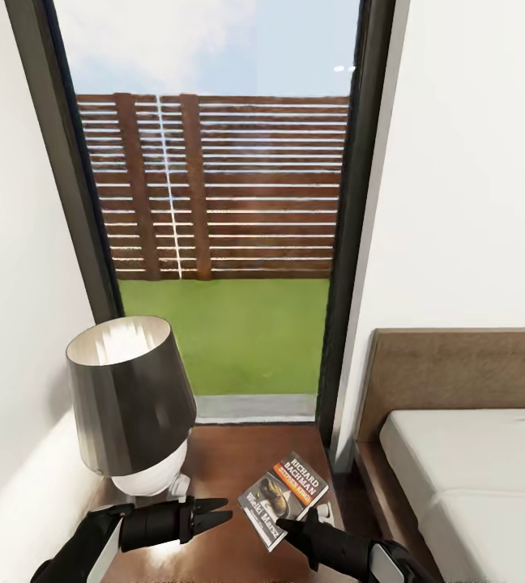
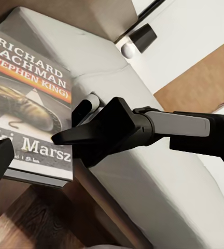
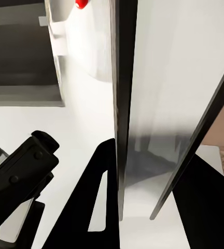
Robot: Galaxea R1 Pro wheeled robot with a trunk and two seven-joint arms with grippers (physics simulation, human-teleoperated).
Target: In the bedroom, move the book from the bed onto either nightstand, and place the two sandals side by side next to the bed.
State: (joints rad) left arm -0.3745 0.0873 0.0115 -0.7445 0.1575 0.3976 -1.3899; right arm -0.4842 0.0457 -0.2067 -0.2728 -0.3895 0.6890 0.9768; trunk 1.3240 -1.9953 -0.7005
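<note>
Right gripper [image 1: 288, 525]: lower centre-right of the head view, black fingers pinching the near edge of the book [image 1: 284, 497]; in the left wrist view the same gripper [image 2: 70, 136] reaches in from the right of the frame, one finger [image 2: 86, 110] lying on the cover's edge and the other beneath. Left gripper [image 1: 224, 512]: lower left of the head view, pointing toward the book, fingers close together with nothing between them, tips just short of the book's left corner; whether fully pressed together cannot be told. Book: thin paperback, dark cover, orange band, white lettering "RICHARD BACHMAN", shoe-like picture below, further white title text; held tilted, over the right front part of the nightstand [image 1: 230, 461], whether touching the top cannot be told. Nightstand: glossy dark brown wood, lower centre of the head view, between white wall and bed [image 1: 457, 461]. Bed: lower right, brown headboard, pale grey mattress. Lamp [image 1: 131, 405]: dark grey shade, white round base, on the nightstand's left, just beside the left gripper. Window [image 1: 214, 202]: tall, dark frame, upper centre, slatted wooden fence and grass beyond
</note>
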